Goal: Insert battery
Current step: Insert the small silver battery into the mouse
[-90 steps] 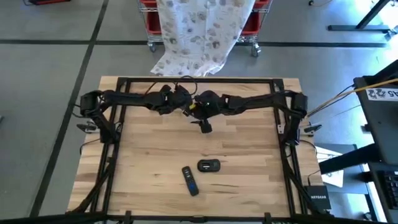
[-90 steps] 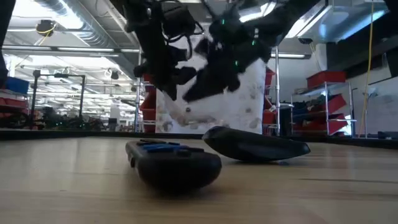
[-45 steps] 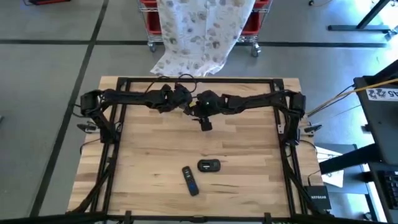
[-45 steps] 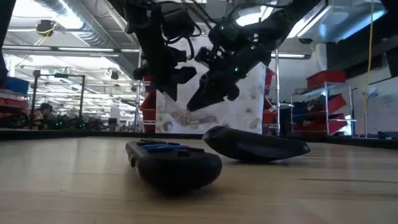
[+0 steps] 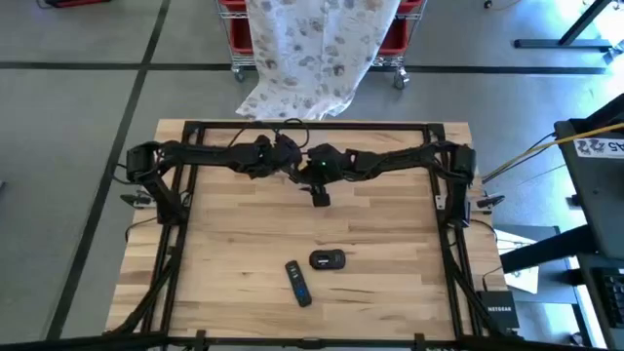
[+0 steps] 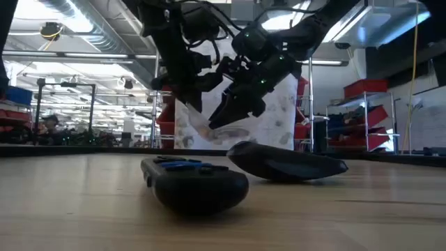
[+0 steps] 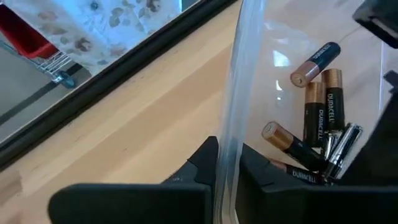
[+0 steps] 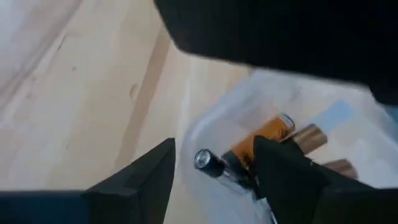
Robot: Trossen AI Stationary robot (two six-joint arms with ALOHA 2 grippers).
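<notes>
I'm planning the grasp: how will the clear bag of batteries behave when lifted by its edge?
Likely floppy: the bag is thin clear film, pinched at its edge by the left gripper. The batteries lie loose inside, so they would probably slide and bunch, making it sag. The round cells may roll.

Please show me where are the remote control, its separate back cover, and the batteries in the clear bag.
remote control (image 5: 298, 283), high view, middle of its dark body.
back cover (image 5: 327, 259), high view, centre of the dark oval piece.
batteries (image 7: 319, 115), left wrist view, black label of one cell inside the clear bag (image 7: 239, 87), point on its pinched edge.

Overhead, table-level, two close wrist views
</notes>
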